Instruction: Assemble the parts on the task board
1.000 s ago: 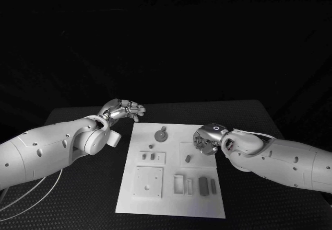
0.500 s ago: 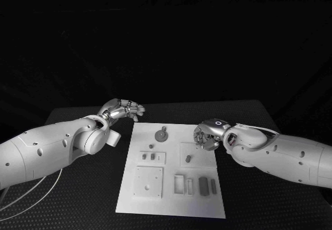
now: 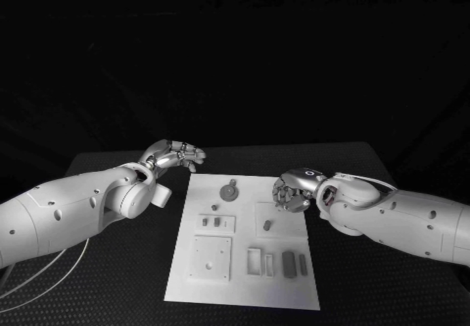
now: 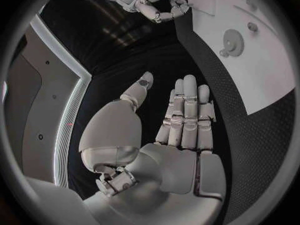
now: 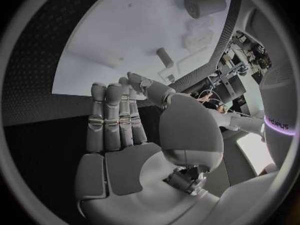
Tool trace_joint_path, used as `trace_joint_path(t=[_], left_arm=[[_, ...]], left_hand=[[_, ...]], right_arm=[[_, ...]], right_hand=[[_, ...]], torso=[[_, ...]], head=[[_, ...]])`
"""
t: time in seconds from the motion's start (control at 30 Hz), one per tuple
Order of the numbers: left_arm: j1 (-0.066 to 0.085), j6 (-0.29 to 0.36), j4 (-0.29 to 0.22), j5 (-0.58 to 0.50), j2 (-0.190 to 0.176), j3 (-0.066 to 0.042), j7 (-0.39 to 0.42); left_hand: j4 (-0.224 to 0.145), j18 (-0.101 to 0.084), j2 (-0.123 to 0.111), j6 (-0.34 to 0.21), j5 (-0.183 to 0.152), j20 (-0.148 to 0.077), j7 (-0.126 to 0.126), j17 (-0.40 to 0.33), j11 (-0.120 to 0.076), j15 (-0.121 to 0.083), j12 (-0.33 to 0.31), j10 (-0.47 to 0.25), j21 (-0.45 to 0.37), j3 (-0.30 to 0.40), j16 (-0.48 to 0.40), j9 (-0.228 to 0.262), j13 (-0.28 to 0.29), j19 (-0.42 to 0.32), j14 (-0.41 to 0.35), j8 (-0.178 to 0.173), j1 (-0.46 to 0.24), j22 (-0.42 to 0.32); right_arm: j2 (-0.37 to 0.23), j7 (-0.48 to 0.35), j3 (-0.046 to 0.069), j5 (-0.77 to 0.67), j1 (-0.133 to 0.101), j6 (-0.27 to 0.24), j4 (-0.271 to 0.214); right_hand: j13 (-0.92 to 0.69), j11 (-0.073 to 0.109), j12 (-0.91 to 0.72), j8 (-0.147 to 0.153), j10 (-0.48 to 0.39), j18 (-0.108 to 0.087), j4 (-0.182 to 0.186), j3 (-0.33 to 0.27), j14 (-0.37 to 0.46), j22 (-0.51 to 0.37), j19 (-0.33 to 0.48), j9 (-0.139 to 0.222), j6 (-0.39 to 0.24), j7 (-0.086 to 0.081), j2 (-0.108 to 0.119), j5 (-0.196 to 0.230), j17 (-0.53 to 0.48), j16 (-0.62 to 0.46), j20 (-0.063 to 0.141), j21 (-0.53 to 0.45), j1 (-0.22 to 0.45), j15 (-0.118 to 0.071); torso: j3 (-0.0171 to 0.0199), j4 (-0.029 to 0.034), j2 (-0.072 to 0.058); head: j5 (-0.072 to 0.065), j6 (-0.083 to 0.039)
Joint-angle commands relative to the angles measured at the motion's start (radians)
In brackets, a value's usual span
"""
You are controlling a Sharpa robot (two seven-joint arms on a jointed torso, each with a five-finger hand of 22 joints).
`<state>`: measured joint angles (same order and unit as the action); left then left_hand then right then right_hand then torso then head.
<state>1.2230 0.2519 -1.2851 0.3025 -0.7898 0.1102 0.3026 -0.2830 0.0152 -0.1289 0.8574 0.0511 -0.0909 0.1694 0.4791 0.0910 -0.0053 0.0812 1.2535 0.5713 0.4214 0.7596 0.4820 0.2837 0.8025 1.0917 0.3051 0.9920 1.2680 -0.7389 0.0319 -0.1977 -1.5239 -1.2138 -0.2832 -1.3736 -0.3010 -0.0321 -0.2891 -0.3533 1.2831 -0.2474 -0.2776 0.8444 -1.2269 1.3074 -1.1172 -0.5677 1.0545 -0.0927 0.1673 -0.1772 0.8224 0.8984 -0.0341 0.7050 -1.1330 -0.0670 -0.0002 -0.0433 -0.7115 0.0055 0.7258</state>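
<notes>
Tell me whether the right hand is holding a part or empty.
Empty. The right wrist view shows the right hand with bare palm and fingers extended, nothing in them; it hovers at the task board's right edge.

The task board (image 3: 217,272) is seen as plain white, and the parts on it, among them a round gear-like disc (image 3: 228,192) near the left hand (image 3: 176,157), are rendered in grey. The table (image 3: 117,272) is shown black with a fine woven, dotted texture. Both hands are finished in silver metal, the right hand (image 3: 293,192) carrying a small pale ring mark on its back. Smooth white shells are worn by both arms (image 3: 68,214). A pale cable (image 3: 44,275) is seen under the left arm.
</notes>
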Motion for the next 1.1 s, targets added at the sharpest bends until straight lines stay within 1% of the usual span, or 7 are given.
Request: trace_joint_path(t=[0.03, 0.23, 0.3, 0.47, 0.63, 0.83, 1.1], left_arm=[[0.001, -0.006, 0.001, -0.008, 0.004, -0.001, 0.01], [0.001, -0.004, 0.007, -0.008, 0.006, -0.001, 0.01], [0.001, -0.003, 0.009, -0.008, 0.006, -0.001, 0.01], [0.001, 0.001, 0.017, -0.008, 0.012, -0.001, 0.009], [0.001, 0.001, 0.022, -0.008, 0.017, -0.001, 0.009], [0.001, 0.0, 0.024, -0.008, 0.025, -0.001, 0.008], [0.001, -0.001, 0.024, -0.008, 0.034, -0.001, 0.007]], left_hand=[[0.003, -0.005, 0.006, -0.007, -0.002, -0.01, 0.002, 0.002, 0.002, 0.001, -0.006, -0.008, -0.005, -0.005, -0.004, -0.001, -0.001, 0.004, 0.008, 0.0, 0.003, 0.002], [0.003, -0.005, 0.006, -0.007, -0.002, -0.01, 0.002, 0.002, 0.002, 0.001, -0.006, -0.008, -0.005, -0.005, -0.004, -0.002, -0.001, 0.004, 0.008, 0.0, 0.003, 0.002], [0.003, -0.005, 0.006, -0.007, -0.002, -0.01, 0.002, 0.002, 0.002, 0.001, -0.006, -0.009, -0.005, -0.005, -0.005, -0.002, -0.001, 0.004, 0.008, 0.0, 0.004, 0.002], [0.003, -0.005, 0.005, -0.007, -0.002, -0.01, 0.002, 0.003, 0.002, 0.002, -0.006, -0.009, -0.005, -0.005, -0.005, -0.002, -0.001, 0.004, 0.008, 0.0, 0.004, 0.002], [0.003, -0.005, 0.005, -0.007, -0.002, -0.01, 0.002, 0.003, 0.002, 0.002, -0.006, -0.009, -0.006, -0.005, -0.005, -0.002, -0.002, 0.004, 0.008, 0.0, 0.004, 0.002], [0.003, -0.005, 0.005, -0.006, -0.002, -0.01, 0.001, 0.004, 0.002, 0.002, -0.006, -0.009, -0.006, -0.005, -0.005, -0.002, -0.001, 0.004, 0.008, 0.001, 0.004, 0.002], [0.003, -0.006, 0.005, -0.006, -0.002, -0.01, 0.001, 0.005, 0.002, 0.002, -0.006, -0.009, -0.007, -0.005, -0.006, -0.002, -0.002, 0.004, 0.008, 0.001, 0.005, 0.003]], right_arm=[[0.008, -0.03, 0.004, 0.082, 0.0, 0.035, -0.021], [0.032, -0.026, 0.023, 0.083, 0.0, 0.038, -0.061], [0.047, -0.024, 0.029, 0.08, -0.002, 0.038, -0.069], [0.096, -0.021, 0.03, 0.068, -0.009, 0.045, -0.068], [0.146, -0.012, 0.029, 0.045, -0.009, 0.047, -0.064], [0.195, 0.003, 0.023, 0.003, -0.007, 0.053, -0.06], [0.236, 0.021, -0.002, -0.061, 0.009, 0.056, -0.052]], right_hand=[[-0.003, -0.005, 0.007, -0.001, -0.003, -0.014, -0.003, -0.007, 0.001, 0.023, 0.004, -0.005, 0.001, -0.005, -0.005, -0.01, 0.002, -0.003, 0.003, 0.005, 0.008, -0.002], [-0.008, -0.005, 0.011, 0.001, -0.004, -0.014, -0.007, -0.016, 0.002, 0.022, 0.006, -0.01, -0.001, -0.006, -0.011, -0.022, 0.005, -0.004, 0.003, 0.008, 0.011, -0.002], [-0.008, -0.005, 0.011, 0.001, -0.004, -0.014, -0.007, -0.017, 0.002, 0.022, 0.007, -0.01, -0.001, -0.006, -0.012, -0.023, 0.006, -0.005, 0.003, 0.008, 0.011, -0.002], [-0.011, -0.005, 0.012, 0.002, -0.004, -0.014, -0.008, -0.021, 0.001, 0.022, 0.007, -0.013, -0.002, -0.006, -0.014, -0.03, 0.007, -0.005, 0.003, 0.01, 0.012, -0.002], [-0.012, -0.005, 0.013, 0.003, -0.004, -0.014, -0.008, -0.023, 0.001, 0.022, 0.008, -0.014, -0.002, -0.006, -0.016, -0.033, 0.008, -0.006, 0.003, 0.01, 0.012, -0.002], [-0.013, -0.006, 0.015, 0.004, -0.005, -0.014, -0.009, -0.025, 0.002, 0.022, 0.008, -0.015, -0.004, -0.007, -0.019, -0.032, 0.008, -0.007, 0.004, 0.011, 0.012, -0.002], [-0.014, -0.006, 0.015, 0.005, -0.005, -0.014, -0.009, -0.026, 0.001, 0.022, 0.008, -0.016, -0.004, -0.007, -0.02, -0.032, 0.009, -0.007, 0.004, 0.011, 0.012, -0.002]], torso=[[-0.0003, -0.0006, 0.0], [-0.0006, -0.0012, 0.001], [-0.0019, -0.0014, 0.002], [-0.0015, -0.0005, 0.001], [-0.0031, 0.002, 0.001], [-0.0044, -0.0004, 0.001], [-0.0035, 0.0002, 0.001]], head=[[0.011, 0.0], [0.03, 0.001], [0.038, 0.002], [0.056, 0.001], [0.068, 0.005], [0.089, 0.01], [0.105, 0.02]])
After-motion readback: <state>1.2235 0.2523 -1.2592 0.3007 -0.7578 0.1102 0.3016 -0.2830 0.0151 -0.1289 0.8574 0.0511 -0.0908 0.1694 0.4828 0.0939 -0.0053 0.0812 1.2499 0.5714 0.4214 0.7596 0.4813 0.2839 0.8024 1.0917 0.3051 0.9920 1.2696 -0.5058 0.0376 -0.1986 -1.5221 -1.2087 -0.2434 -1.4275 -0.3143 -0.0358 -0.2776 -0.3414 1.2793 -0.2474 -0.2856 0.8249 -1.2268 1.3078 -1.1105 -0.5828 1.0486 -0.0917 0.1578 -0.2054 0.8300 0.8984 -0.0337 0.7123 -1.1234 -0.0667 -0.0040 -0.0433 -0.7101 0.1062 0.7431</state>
